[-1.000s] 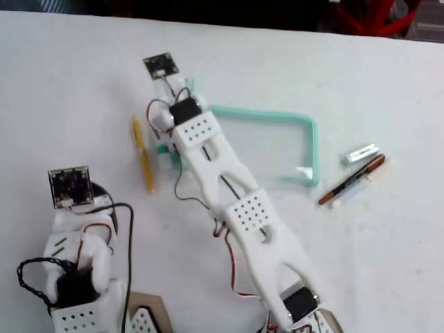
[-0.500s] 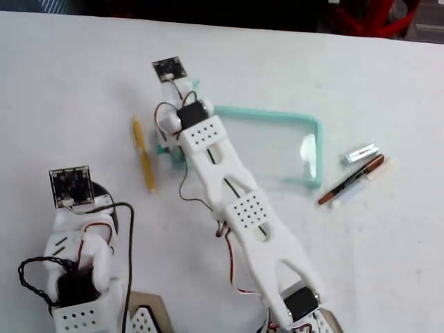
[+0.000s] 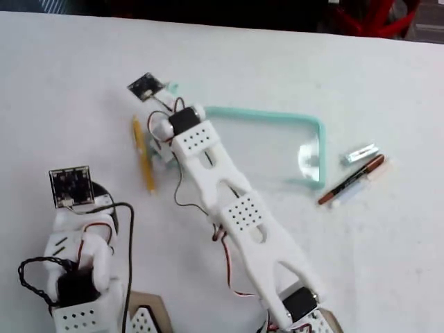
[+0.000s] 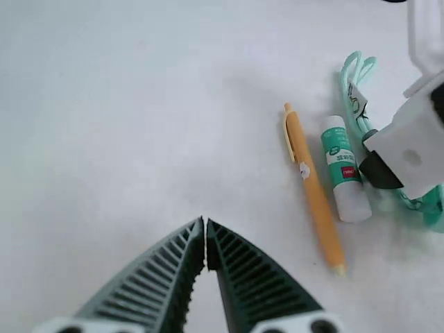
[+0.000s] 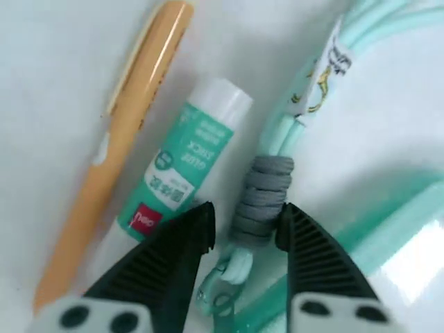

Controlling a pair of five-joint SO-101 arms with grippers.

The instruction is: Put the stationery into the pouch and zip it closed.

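— Stock, left to right?
— Left pincer (image 4: pixel 205 239): shut, empty, held back over bare surface (image 3: pixel 62 83). Yellow pen (image 3: pixel 143 154), glue stick (image 4: pixel 341 168): loose beside pouch (image 3: pixel 263 114). Right pincer (image 5: pixel 243 229): narrowly parted astride grey pull cord (image 5: pixel 262 201). Brown pen (image 3: pixel 350 180), white piece (image 3: pixel 360 153): loose, far side.
— Packed? Zipped?
— Apparently nothing inside; packing and zipping both pending.

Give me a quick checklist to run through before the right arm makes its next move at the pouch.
1. Right claw straddles the grey zip pull: ok.
2. Pull gripped: not ok, the jaws stand open.
3. Glue stick and orange pen inside the pouch: not ok, both lie on the table beside it.
4. Brown pen packed: not ok, it lies on the table past the pouch's far end.
5. Pouch mouth open: cannot tell.
6. Left claw out of the way: ok, shut, apart from the pen.
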